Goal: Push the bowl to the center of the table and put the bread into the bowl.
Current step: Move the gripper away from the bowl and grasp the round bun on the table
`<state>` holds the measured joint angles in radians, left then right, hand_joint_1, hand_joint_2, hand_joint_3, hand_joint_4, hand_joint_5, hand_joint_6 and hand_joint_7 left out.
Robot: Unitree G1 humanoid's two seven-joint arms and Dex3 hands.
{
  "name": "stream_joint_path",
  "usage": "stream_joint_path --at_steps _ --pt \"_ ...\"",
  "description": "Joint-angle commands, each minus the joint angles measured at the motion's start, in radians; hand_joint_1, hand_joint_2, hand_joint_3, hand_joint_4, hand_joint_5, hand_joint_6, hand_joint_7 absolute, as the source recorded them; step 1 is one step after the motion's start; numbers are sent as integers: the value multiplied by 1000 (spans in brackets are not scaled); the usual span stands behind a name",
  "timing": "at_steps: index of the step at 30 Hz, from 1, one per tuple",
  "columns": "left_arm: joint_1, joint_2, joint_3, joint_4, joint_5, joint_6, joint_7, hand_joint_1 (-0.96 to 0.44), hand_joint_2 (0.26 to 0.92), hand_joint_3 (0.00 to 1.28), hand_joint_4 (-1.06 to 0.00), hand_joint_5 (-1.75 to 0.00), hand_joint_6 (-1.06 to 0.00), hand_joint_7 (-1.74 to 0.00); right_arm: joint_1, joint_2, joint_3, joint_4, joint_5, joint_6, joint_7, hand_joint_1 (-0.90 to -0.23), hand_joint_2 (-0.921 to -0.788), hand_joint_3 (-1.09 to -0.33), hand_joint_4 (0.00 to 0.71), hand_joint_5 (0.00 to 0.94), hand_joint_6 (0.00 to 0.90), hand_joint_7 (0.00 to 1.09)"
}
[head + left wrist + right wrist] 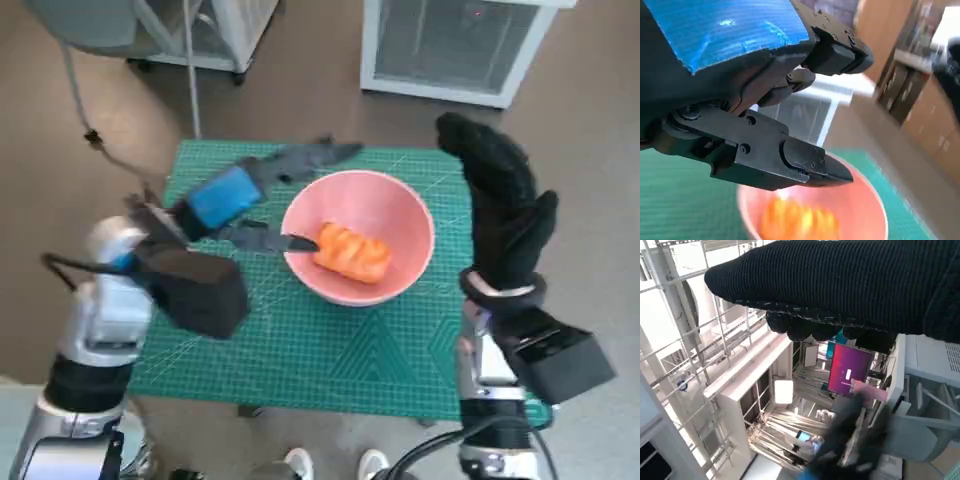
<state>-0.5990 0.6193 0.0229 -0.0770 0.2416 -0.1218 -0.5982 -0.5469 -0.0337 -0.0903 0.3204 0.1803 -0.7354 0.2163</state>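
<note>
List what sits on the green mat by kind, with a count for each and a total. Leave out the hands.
Bowl: 1 (pink)
Bread: 1 (orange, lying in the bowl)
Total: 2

Green cutting mat covers the small table, white grid lines across it. Beyond the far edge — brown floor, a white cabinet, a thin pole. Near edge — a pair of white shoes.
</note>
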Motion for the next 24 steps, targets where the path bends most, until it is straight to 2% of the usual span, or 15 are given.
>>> stream_joint_path --at_steps 1,10,17,24 --pt "91 99 130 -16 -73 -69 -1 -224 861 0 -79 -5 -306 -49 27 6 4 -7 -2 15 -5 -503 -921 -805 281 26 -1 705" --pt "242 285 272 22 -32 -98 -4 -239 811 0 -89 -4 -310 -35 22 4 7 1 7 19 4 -509 -921 -803 280 27 -1 704" --pt "321 364 305 60 -38 -62 -29 -242 778 0 -89 -1 -311 -26 14 -1 10 12 13 21 12 -513 -921 -801 280 27 -1 704" --pt "371 399 284 99 -28 -58 -34 -173 761 0 -86 0 -308 -17 8 -5 13 21 10 18 15 -501 -921 -805 280 28 -1 705"
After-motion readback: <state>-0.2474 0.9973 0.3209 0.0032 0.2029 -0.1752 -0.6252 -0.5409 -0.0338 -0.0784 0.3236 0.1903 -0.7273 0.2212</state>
